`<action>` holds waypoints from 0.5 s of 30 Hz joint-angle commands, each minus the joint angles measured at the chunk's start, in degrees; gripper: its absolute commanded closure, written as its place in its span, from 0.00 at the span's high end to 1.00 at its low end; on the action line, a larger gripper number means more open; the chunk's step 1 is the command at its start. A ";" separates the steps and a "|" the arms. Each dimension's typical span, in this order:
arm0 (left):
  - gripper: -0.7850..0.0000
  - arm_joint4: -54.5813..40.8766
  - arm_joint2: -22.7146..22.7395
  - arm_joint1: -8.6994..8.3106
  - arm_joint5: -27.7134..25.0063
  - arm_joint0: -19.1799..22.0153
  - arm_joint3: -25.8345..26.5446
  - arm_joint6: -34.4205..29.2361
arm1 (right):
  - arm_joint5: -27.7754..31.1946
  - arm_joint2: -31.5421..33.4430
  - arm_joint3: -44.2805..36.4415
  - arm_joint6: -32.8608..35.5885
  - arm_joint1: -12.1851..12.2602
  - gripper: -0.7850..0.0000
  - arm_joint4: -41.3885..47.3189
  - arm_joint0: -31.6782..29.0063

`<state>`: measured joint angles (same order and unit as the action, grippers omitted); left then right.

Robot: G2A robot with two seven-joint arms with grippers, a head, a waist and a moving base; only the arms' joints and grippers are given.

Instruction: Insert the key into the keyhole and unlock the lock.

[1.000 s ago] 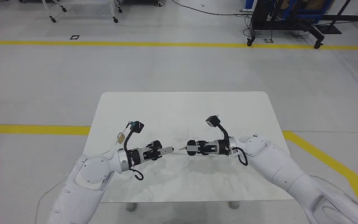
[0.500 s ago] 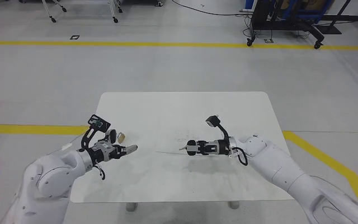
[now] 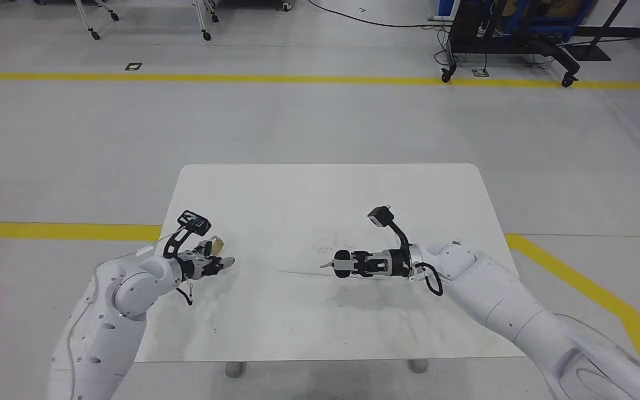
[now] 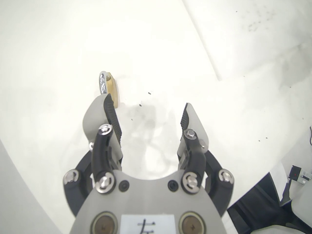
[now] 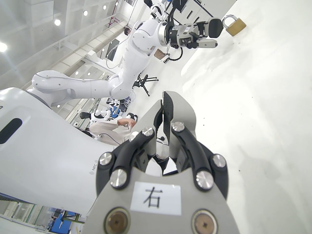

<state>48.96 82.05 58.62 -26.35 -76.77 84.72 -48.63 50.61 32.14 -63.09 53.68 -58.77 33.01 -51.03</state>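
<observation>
A brass padlock (image 3: pixel 215 244) with a silver shackle lies near the table's left edge. My left gripper (image 3: pixel 222 263) is open just beside it. In the left wrist view the padlock (image 4: pixel 109 88) lies outside the open gripper (image 4: pixel 146 103), right at one fingertip (image 4: pixel 108 104). My right gripper (image 3: pixel 333 265) hovers over the table's middle, shut, with a small thin piece, apparently the key (image 3: pixel 324 266), sticking out of its tips toward the left. The right wrist view shows the shut gripper (image 5: pixel 162 97), with the padlock (image 5: pixel 235 26) and the left gripper (image 5: pixel 214 36) farther off.
The white table (image 3: pixel 400 200) has a thin straight line (image 3: pixel 298 272) on its top between the two grippers, and a few dark specks (image 4: pixel 256 20). The table edge runs close behind the left arm.
One second ago the left gripper was at the table's middle, close to the right gripper's tips. It has swung left to the padlock. The right arm has stayed still.
</observation>
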 commanded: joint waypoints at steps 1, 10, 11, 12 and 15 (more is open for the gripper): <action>0.49 0.97 -0.66 0.04 0.10 0.79 -1.13 1.12 | 0.00 0.00 0.00 0.00 0.00 0.00 0.00 0.00; 0.97 -4.52 1.81 -0.69 -1.73 -0.66 2.94 -2.48 | 0.00 0.00 0.00 0.00 0.00 0.00 0.00 0.00; 0.98 -4.51 2.71 -0.87 -1.69 -1.13 3.73 -2.51 | 0.00 0.00 0.00 0.00 0.00 0.00 0.00 0.00; 0.99 -4.02 3.65 -1.05 -1.36 -1.54 4.41 -2.17 | 0.00 0.00 0.00 0.00 0.00 0.00 0.00 0.00; 0.99 -0.81 5.78 -1.40 1.04 -2.16 5.29 0.45 | 0.00 0.00 0.00 0.00 0.00 0.00 0.00 0.00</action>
<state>46.53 87.19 57.32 -26.43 -78.84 89.91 -49.43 50.61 32.14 -63.09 53.68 -58.77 33.01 -51.03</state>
